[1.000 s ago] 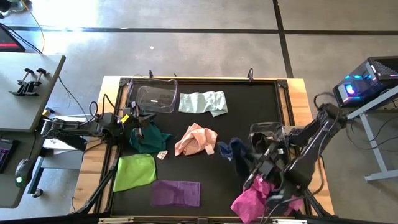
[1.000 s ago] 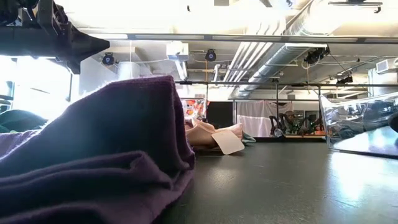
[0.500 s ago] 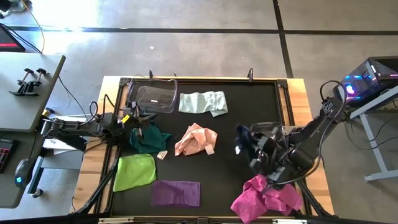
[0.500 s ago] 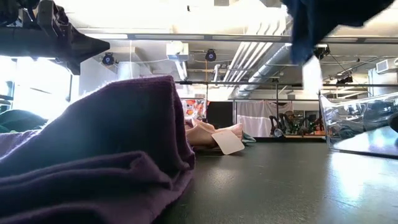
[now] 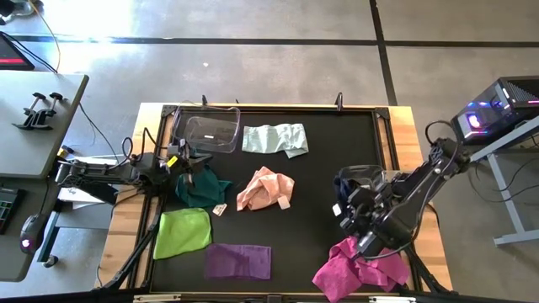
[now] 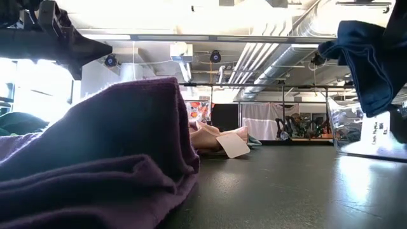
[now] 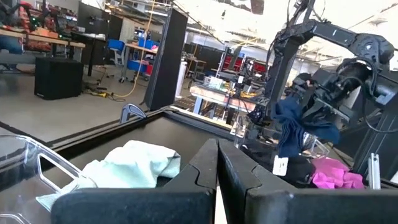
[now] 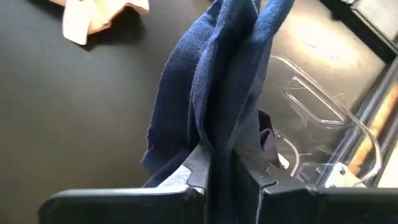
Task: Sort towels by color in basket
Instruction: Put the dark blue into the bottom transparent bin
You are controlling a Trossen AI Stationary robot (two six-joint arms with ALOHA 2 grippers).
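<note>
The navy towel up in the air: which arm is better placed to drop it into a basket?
The right. Its gripper already pinches the navy towel beside the clear basket; the left gripper waits across the table.

— Where do your cameras sit?

— One looks straight down on your whole worktop (image 5: pixel 312 168). One lies at worktop level, right behind the purple towel (image 6: pixel 95 159), facing the room.

— And the wrists?

— Each looks forward past its own fingers. Your left wrist and low views share the navy towel (image 7: pixel 298 127).
</note>
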